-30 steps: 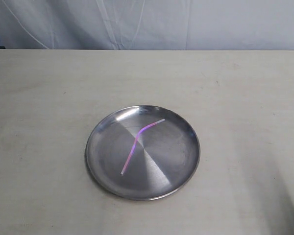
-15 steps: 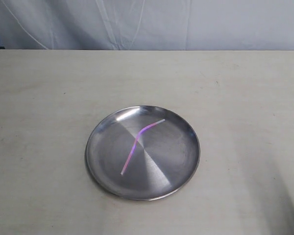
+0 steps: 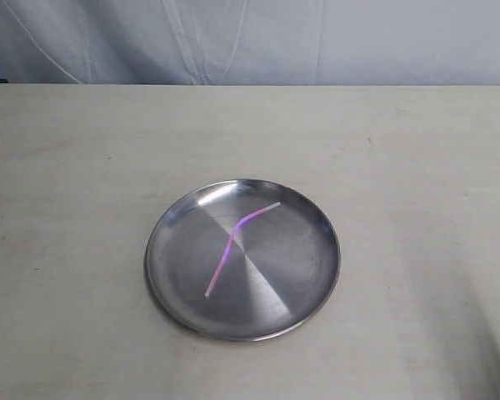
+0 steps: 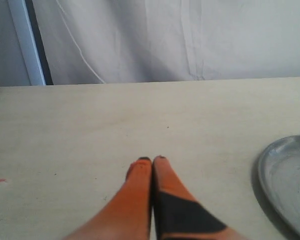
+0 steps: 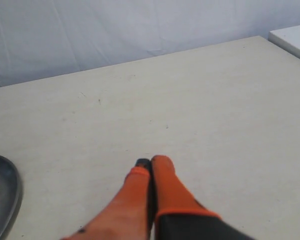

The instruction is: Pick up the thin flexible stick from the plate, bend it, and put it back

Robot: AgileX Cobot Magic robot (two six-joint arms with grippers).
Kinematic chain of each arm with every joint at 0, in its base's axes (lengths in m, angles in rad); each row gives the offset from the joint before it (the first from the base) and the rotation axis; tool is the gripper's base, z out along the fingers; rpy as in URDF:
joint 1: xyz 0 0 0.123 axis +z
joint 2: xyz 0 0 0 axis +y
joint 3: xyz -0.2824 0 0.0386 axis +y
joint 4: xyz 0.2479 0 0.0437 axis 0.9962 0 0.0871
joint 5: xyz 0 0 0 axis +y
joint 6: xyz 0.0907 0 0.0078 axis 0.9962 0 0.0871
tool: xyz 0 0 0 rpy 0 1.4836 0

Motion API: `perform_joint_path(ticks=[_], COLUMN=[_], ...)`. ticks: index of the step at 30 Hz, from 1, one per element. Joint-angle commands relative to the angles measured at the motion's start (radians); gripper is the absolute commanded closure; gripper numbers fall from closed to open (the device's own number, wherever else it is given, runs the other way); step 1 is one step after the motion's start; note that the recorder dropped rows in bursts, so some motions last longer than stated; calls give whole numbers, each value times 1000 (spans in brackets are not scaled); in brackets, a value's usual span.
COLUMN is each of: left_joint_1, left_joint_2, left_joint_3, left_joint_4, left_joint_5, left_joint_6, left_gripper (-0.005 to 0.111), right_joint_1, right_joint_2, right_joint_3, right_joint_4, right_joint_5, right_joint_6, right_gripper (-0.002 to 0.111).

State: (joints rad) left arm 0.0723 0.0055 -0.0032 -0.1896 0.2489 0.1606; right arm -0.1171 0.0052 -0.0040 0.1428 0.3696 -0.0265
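Each wrist view catches only an edge slice of the round shiny brushed-steel plate [image 4: 285, 180] [image 5: 1, 195]. The blurred orange-and-black left gripper [image 4: 153, 161] and right gripper [image 5: 151, 162] run out of frame.

stick [image 3: 236, 242] in plate [image 3: 171, 287] | plate on table [image 3: 67, 208], near its middle
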Motion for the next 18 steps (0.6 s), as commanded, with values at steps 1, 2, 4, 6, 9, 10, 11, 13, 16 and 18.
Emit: perform_joint_path(ticks=[1,2,4,6,9,10,11,13,16,18], left_joint_1=[5,5,5,5,5,5,5,5,5,5], left_joint_2=[-5,-5,-5,-5,-5,-5,-5,-5,-5,-5], left_joint_3=[3,3,3,3,3,3,3,3,3,3], left_joint_4=[11,11,11,11,11,11,13,27,26,26], left_joint_5=[-21,-21,-21,-21,-21,-21,-21,-21,-21,-21], left_joint_6=[-2,-2,-2,-2,-2,-2,-2,-2,-2,-2], left_gripper=[107,107,107,107,107,107,107,107,107,107], right_joint_1=[2,2,2,2,2,2,2,2,2,2], right_joint_2=[-5,-5,-5,-5,-5,-5,-5,-5,-5,-5], right_joint_3=[4,4,4,4,4,4,4,4,4,4], right_joint_4=[-1,-1,-1,-1,-1,-1,-1,-1,-1,-1], right_joint_5=[-14,-14,-14,-14,-14,-14,-14,-14,-14,-14], right_joint_6=[1,1,1,1,1,1,1,1,1,1], right_gripper=[108,108,108,108,108,108,108,108,108,108])
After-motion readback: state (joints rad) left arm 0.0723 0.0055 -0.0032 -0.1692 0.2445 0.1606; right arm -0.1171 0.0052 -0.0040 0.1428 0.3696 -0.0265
